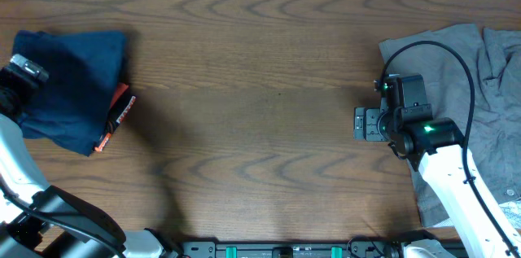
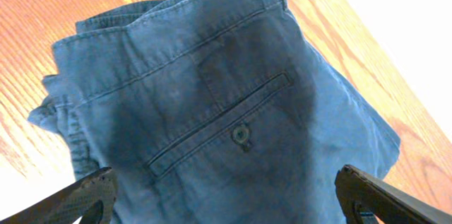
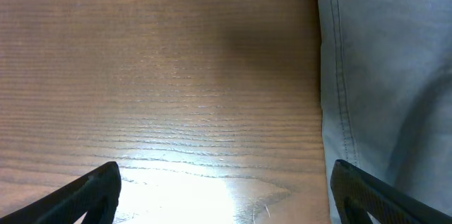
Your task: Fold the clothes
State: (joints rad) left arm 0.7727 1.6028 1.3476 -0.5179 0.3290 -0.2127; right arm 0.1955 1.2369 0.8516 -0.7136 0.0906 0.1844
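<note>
Folded navy-blue clothes (image 1: 69,87) lie at the table's far left. In the left wrist view the navy clothes (image 2: 233,97) show a waistband and a buttoned back pocket. My left gripper (image 2: 226,181) hovers over them, open, its fingers spread wide with nothing clamped between them; overhead the left gripper (image 1: 24,75) sits at the pile's left edge. My right gripper (image 1: 360,123) is open over bare wood, just left of a grey garment (image 1: 488,87). In the right wrist view, the right gripper (image 3: 227,174) has one finger over the seamed edge of the grey garment (image 3: 388,75).
An orange-and-black tag (image 1: 118,115) sticks out at the navy pile's right edge. The crumpled grey garment covers the table's right end, partly under the right arm. Wooden table (image 1: 260,87) spans between the two piles.
</note>
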